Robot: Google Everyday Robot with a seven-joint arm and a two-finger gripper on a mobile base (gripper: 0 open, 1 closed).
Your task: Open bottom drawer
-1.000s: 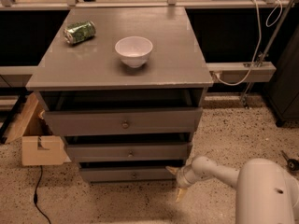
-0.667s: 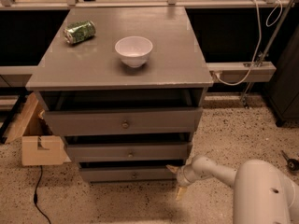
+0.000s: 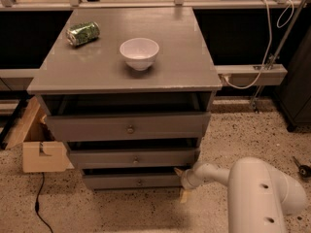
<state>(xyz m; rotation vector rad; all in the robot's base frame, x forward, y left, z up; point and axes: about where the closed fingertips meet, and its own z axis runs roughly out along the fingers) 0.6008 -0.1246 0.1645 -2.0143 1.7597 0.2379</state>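
Note:
The bottom drawer point(image 3: 131, 180) is the lowest of three grey drawers in a grey cabinet. It has a flat front with a small round knob point(image 3: 139, 182) and stands slightly out, with a dark gap above it. My gripper point(image 3: 181, 183) reaches in from the lower right on a white arm point(image 3: 252, 188). It sits at the drawer's right end, low by the floor. Its yellowish fingertips point(image 3: 183, 195) show beside the drawer's corner.
The middle drawer point(image 3: 133, 158) and top drawer point(image 3: 129, 126) are also slightly out. A white bowl point(image 3: 139, 52) and a green can point(image 3: 82, 33) lie on the cabinet top point(image 3: 184, 57). A cardboard box point(image 3: 36, 144) stands at the left. Cables hang at the right.

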